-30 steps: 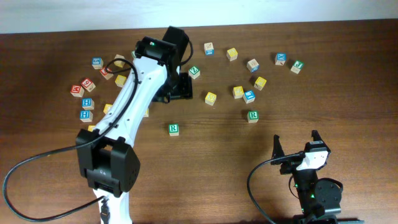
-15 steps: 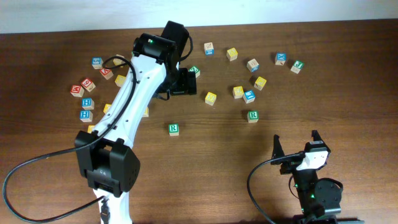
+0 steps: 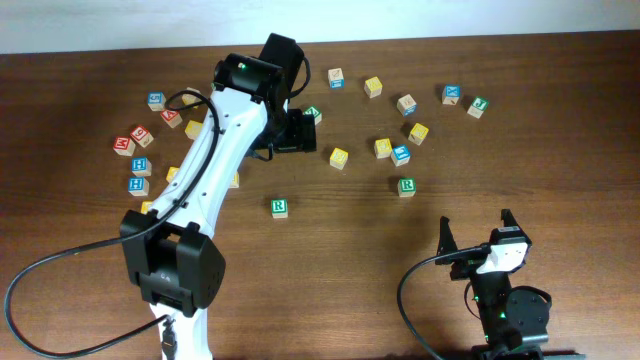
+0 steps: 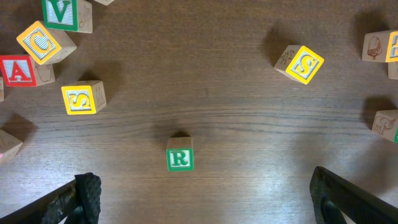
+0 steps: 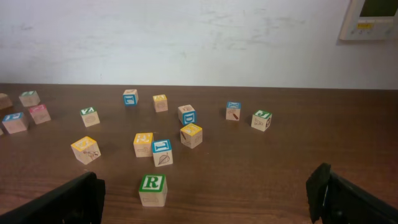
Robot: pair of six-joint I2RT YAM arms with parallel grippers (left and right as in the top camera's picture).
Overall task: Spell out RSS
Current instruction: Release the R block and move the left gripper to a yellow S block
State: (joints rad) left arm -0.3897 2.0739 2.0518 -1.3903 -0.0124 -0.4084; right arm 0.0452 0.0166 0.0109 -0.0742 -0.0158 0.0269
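Left gripper (image 4: 204,186): jaws spread wide, nothing in them, hovering over the table (image 4: 205,93).
R cube (image 4: 180,154): green letter up, sitting between my left fingers' line, touching neither.
Left S cube (image 4: 83,98): yellow, up and left of the R, apart from it.
Right S cube (image 4: 302,63): yellow, turned at an angle, farther off.
Right gripper (image 5: 205,199): wide open too, empty.
Second R cube (image 5: 152,190): just ahead of my right fingers.
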